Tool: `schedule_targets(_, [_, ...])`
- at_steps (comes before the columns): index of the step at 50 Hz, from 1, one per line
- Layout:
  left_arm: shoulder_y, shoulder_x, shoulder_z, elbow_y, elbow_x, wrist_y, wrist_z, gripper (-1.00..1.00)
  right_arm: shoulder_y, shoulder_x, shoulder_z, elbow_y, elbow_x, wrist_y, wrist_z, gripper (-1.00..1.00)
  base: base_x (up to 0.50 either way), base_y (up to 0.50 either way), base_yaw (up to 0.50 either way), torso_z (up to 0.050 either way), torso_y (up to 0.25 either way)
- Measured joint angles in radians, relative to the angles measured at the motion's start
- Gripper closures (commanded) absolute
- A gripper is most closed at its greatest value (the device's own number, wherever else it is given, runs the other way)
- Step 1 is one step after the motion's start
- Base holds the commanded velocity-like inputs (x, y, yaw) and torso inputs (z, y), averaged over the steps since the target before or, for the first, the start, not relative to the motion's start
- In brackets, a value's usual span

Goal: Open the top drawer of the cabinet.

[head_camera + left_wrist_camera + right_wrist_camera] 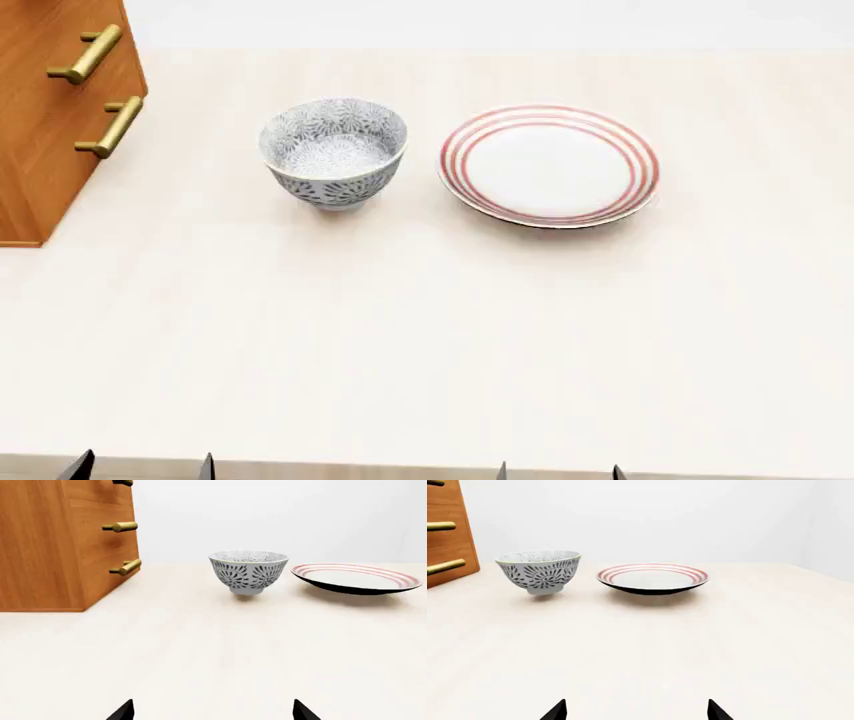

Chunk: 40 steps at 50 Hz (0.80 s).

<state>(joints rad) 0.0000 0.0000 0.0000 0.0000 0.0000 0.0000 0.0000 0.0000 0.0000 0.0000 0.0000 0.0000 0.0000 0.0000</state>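
Top drawer (123, 482) sits closed in cabinet (60, 545) at tabletop's (427, 330) far left | our left end effector (212, 711) and right end effector (636, 710) spread, low near edge, awaiting reach | bowl (334, 150) beside cabinet

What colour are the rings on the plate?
Red-pink rings circle the white plate, seen best in the head view.

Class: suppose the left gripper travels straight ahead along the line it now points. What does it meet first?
Probably the patterned bowl: it sits almost dead ahead of the left gripper, across bare table. The cabinet lies off to one side. Depth is uncertain.
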Motion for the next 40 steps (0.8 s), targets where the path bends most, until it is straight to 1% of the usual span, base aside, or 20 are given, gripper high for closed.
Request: schedule_targets(40, [-0.004,-0.067,0.082,0.005,-0.059,-0.03,-0.076,-1.0,0.007,0.065,-0.081,0.013,0.059,0.002,0.077,-1.0,0.0,0.0,0.0,0.0,0.0])
